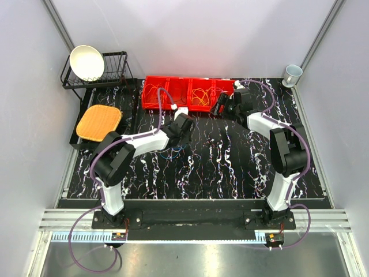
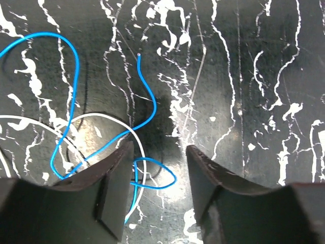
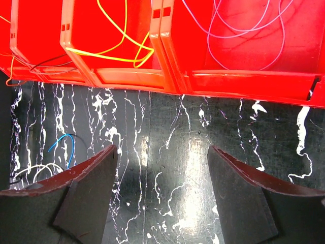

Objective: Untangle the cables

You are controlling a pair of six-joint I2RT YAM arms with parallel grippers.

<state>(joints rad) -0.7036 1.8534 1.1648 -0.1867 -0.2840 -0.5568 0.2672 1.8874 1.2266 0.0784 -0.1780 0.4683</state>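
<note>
**First onlooker:** Beneath the left gripper (image 2: 160, 170), what is there?

**Second onlooker:** A blue cable (image 2: 75, 61) and a white cable (image 2: 104, 116), crossing each other on the black marbled table (image 2: 264, 101). A small loop of the blue one lies between the fingers, which are spread apart and clasp nothing. The rest of both cables sprawls ahead and to that gripper's left.

**First onlooker:** And the right gripper (image 3: 162, 152)?

**Second onlooker:** Spread wide too, holding nothing, over the table. Just ahead of it stands a red tray (image 3: 244, 81). A yellow cable (image 3: 122, 35) lies in the compartment ahead and left, and a purple cable (image 3: 238, 33) in the one ahead and right. The blue and white cables show off to its left.
</note>
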